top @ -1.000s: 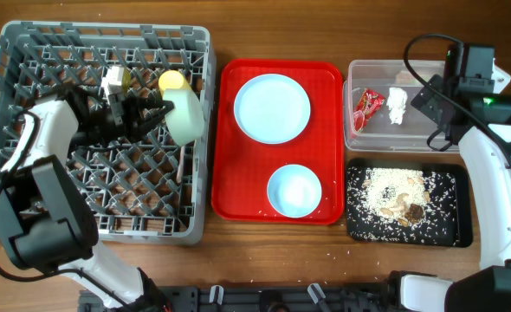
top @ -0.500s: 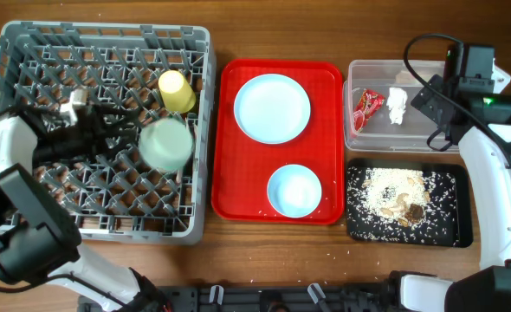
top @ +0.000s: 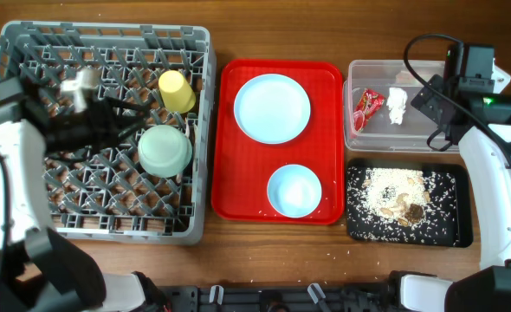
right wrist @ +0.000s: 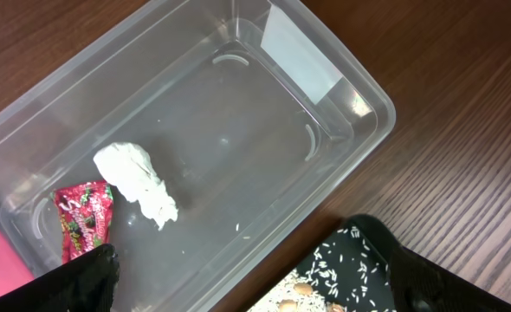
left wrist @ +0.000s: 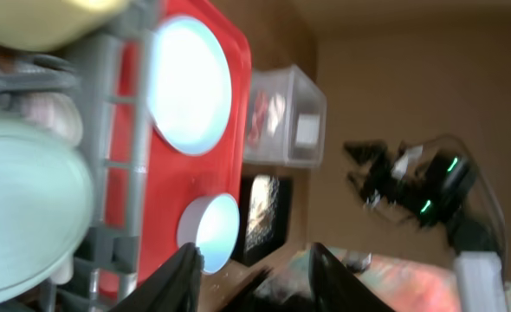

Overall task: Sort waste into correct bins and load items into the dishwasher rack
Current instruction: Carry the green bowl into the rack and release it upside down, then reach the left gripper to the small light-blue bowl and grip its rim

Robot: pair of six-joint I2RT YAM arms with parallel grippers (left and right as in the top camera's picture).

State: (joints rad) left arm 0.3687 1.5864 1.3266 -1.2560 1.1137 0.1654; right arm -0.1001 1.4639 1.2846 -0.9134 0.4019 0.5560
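Observation:
The pale green bowl (top: 164,151) (left wrist: 22,208) rests in the grey dishwasher rack (top: 30,217), just below the yellow cup (top: 176,90) (left wrist: 39,17). My left gripper (top: 137,124) (left wrist: 255,277) hovers over the rack left of the bowl, open and holding nothing. On the red tray (top: 247,186) sit the light blue plate (top: 272,107) (left wrist: 190,74) and the small blue bowl (top: 294,191) (left wrist: 214,227). The clear tub (top: 411,139) (right wrist: 255,113) holds the red wrapper (top: 367,107) (right wrist: 84,217) and the white tissue (top: 397,105) (right wrist: 139,182). My right gripper (top: 437,117) (right wrist: 247,286) hangs open above the tub's right edge.
The black tray (top: 450,225) (right wrist: 351,260) with rice and brown bits lies in front of the tub. A few loose grains dot the wood near the table's front edge. The right arm's cable loops over the tub's far right corner.
My left gripper let go of the green bowl, which settled in the rack's right side. The gripper drew back to the left and its jaws opened partway. The right arm stayed still.

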